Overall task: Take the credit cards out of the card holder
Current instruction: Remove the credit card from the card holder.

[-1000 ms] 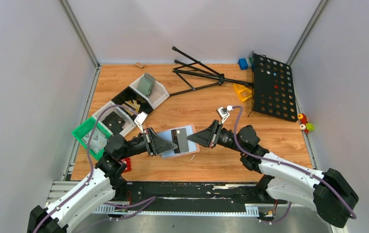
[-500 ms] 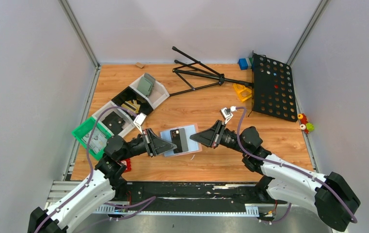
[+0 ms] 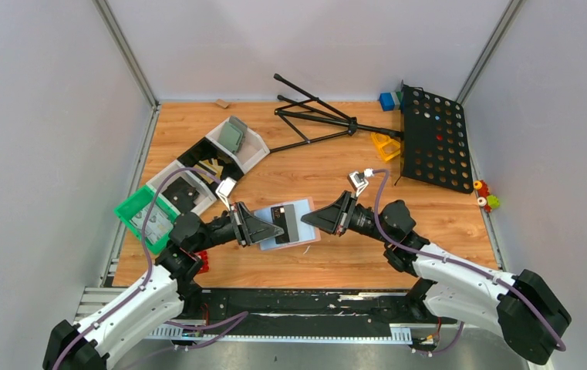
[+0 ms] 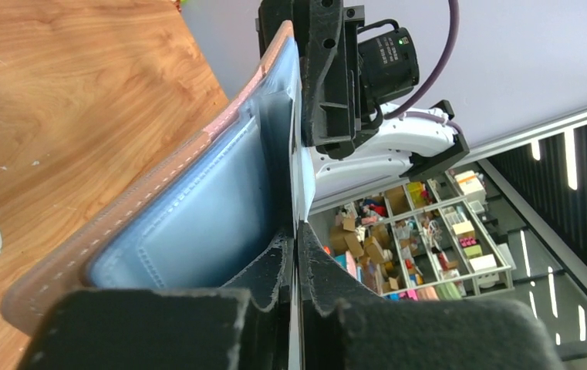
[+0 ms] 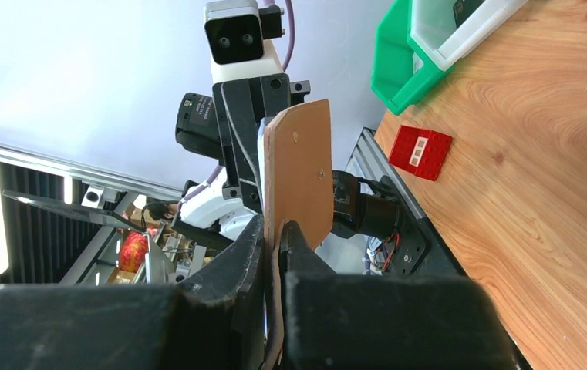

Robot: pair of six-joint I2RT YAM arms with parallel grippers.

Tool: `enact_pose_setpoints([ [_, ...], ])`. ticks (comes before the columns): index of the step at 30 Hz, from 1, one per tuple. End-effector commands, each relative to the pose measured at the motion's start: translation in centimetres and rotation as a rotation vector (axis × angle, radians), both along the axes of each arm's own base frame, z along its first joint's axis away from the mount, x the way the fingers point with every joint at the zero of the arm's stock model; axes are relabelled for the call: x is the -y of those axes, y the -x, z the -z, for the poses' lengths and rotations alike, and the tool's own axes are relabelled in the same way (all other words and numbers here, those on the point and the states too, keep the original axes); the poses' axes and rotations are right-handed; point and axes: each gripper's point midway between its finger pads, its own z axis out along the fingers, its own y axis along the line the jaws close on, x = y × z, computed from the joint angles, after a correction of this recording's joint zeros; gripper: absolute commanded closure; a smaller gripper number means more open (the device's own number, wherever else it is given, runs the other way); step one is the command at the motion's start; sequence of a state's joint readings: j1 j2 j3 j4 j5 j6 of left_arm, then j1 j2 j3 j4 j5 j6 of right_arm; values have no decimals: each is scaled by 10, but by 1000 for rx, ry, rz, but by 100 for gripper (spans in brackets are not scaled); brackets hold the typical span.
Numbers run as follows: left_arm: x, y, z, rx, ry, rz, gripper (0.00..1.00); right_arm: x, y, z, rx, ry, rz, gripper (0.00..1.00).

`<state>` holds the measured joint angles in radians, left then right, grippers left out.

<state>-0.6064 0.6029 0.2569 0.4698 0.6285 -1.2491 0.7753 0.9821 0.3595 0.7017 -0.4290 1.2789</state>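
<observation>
The card holder hangs above the table between my two grippers, its light blue face up. In the left wrist view its blue pocket and salmon-tan edge stand edge-on. My right gripper is shut on the holder's right edge; its tan back rises from between the fingertips of that right gripper. My left gripper reaches in from the left. A black credit card lies in the holder's blue pocket. In its own view the left gripper pinches the credit card's thin pale edge.
A green bin and white bins stand at the left. A black folding stand and a black perforated panel lie at the back right, with a yellow piece beside them. A red brick lies near the left arm.
My left gripper has barely moved. The holder has barely shifted. The right gripper has barely moved.
</observation>
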Motion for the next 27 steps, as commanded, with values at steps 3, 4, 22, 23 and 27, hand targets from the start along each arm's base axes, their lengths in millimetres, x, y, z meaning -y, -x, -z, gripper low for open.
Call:
enact_pose_setpoints([
  [3, -4, 0, -7, 51, -2, -23, 100, 8, -2, -18, 57, -36, 43, 100],
  [4, -5, 0, -5, 50, -17, -31, 100, 9, -4, -15, 55, -19, 58, 100],
  [22, -53, -41, 43, 7, -409, -308, 100, 54, -36, 27, 89, 248, 309, 100],
  [23, -59, -46, 45, 13, -450, -340, 100, 56, -37, 30, 94, 265, 314, 100],
  [27, -89, -65, 53, 29, -633, -470, 100, 58, -37, 33, 117, 303, 319, 100],
])
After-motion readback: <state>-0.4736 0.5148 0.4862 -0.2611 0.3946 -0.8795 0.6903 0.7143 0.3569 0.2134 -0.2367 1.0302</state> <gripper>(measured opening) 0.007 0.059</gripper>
